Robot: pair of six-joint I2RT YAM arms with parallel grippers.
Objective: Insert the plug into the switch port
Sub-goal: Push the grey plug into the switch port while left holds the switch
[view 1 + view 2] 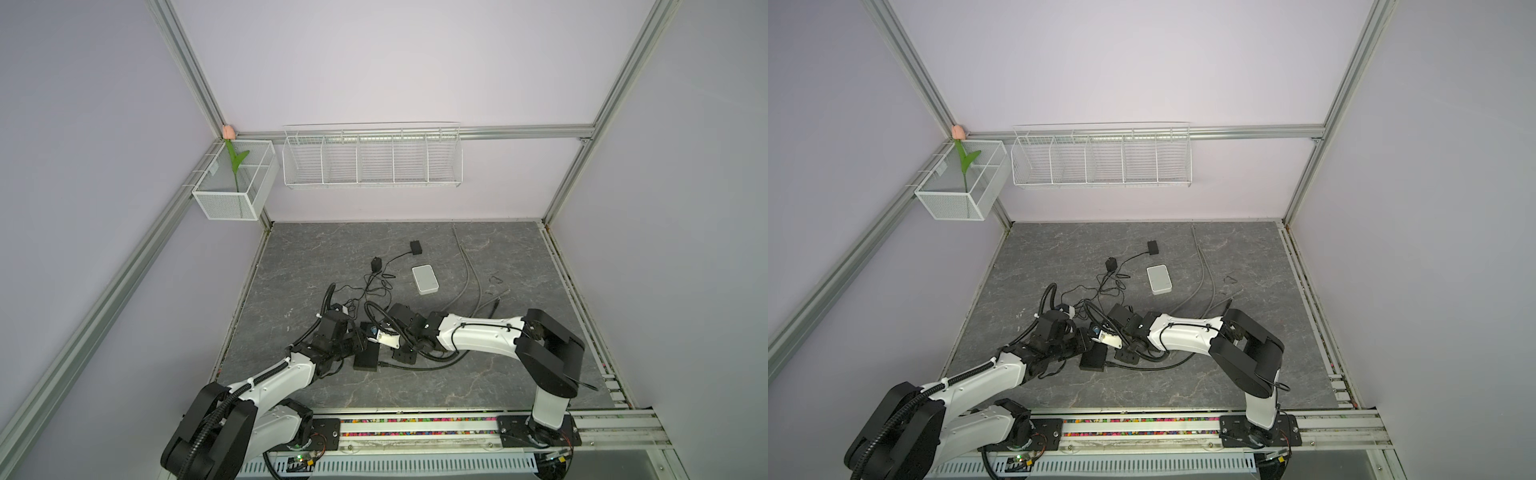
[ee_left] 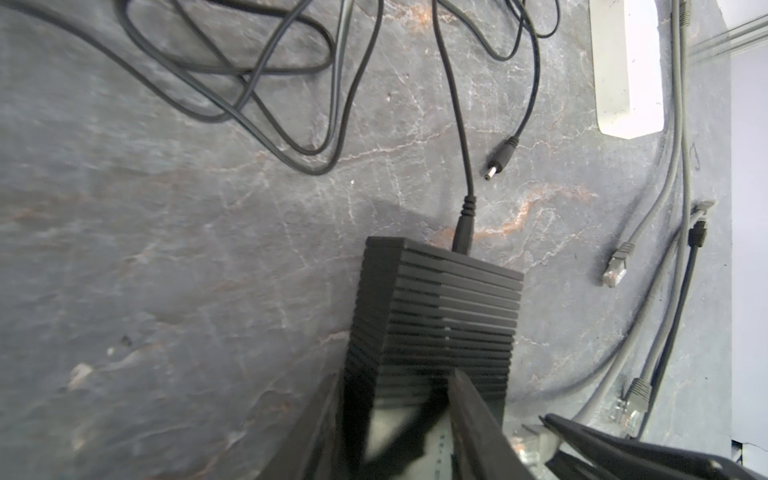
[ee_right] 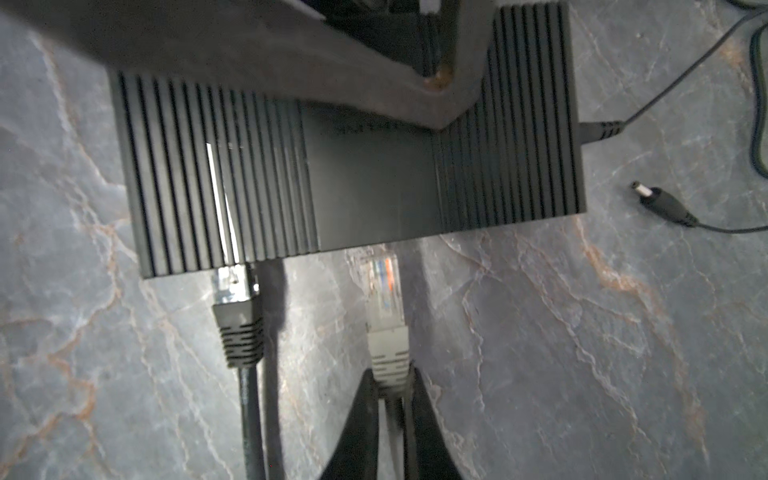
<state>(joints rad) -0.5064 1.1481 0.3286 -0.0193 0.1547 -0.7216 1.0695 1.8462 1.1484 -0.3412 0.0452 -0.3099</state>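
Plastic this thin makes the grey plug (image 3: 384,291) light but, I judge, brittle at its latch, and its springy cable can twist it off line, so the ribbed boot is the sensible hold. The right gripper (image 3: 390,384) pinches exactly there, jaws nearly together. The plug's clear tip is just at the port face of the switch (image 3: 374,187), and as far as I can tell it is not yet seated. The left gripper (image 2: 397,399) clamps the switch near its middle, steadying it. In a top view the switch (image 1: 366,357) lies toward seven o'clock from the white box (image 1: 425,279). A black plug (image 3: 237,316) already sits in a neighbouring port, close beside the approach. A loose barrel connector (image 3: 660,203) and spare network plugs (image 2: 617,264) lie apart, out of the way.
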